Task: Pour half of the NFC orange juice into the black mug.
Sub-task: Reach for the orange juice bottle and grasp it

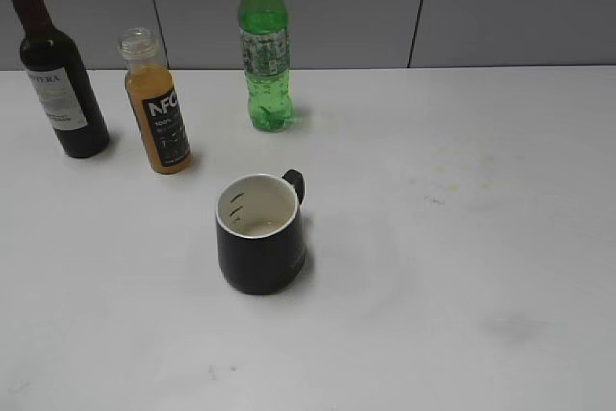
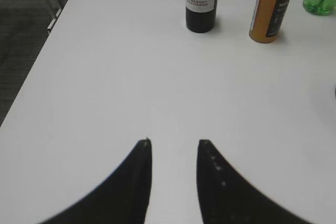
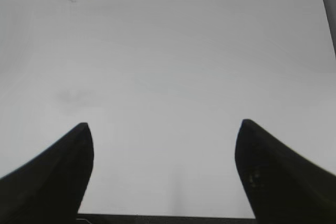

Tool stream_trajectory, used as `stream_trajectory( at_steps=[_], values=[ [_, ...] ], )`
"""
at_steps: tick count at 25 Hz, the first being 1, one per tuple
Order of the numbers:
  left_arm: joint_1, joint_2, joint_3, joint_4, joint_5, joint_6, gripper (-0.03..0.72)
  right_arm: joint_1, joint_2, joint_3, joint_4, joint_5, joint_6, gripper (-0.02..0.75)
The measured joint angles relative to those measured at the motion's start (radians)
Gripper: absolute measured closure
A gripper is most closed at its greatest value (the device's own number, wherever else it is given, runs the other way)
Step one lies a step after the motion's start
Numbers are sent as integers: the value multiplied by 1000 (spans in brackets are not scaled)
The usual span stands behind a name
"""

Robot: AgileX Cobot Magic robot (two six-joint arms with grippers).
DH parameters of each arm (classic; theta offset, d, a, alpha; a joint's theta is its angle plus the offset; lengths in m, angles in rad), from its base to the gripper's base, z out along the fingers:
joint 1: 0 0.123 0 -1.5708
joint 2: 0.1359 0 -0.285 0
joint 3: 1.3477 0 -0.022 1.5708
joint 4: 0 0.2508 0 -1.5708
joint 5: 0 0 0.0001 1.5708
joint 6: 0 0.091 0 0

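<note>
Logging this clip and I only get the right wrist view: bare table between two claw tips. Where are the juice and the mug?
Observer: The juice stands uncapped at the table's back left, between a wine bottle and a green bottle.
Operator: And the mug?
Observer: The mug sits upright nearer the front, apart from the bottles, nearly empty.
Operator: Is the left claw holding anything?
Observer: No. The left claw is open over bare table, short of the bottles.

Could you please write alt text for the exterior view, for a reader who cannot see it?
A black mug with a white interior stands mid-table, handle to the back right. Behind it stand a dark wine bottle, the uncapped NFC orange juice and a green soda bottle. No gripper is in view.
</note>
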Motion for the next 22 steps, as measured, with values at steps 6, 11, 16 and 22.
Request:
stream_trajectory(
  at_steps=[6,11,16,22],
  values=[
    [0,0,0,0,0,0,451,0,-136,91,-37,-34,21,97],
    [0,0,0,0,0,0,451,-2,-261,129,-48,-41,27,102],
    [0,0,0,0,0,0,451,-2,-378,143,-62,-37,27,118],
    [0,0,0,1,0,0,451,-2,-403,144,-55,-33,24,122]
  ],
)
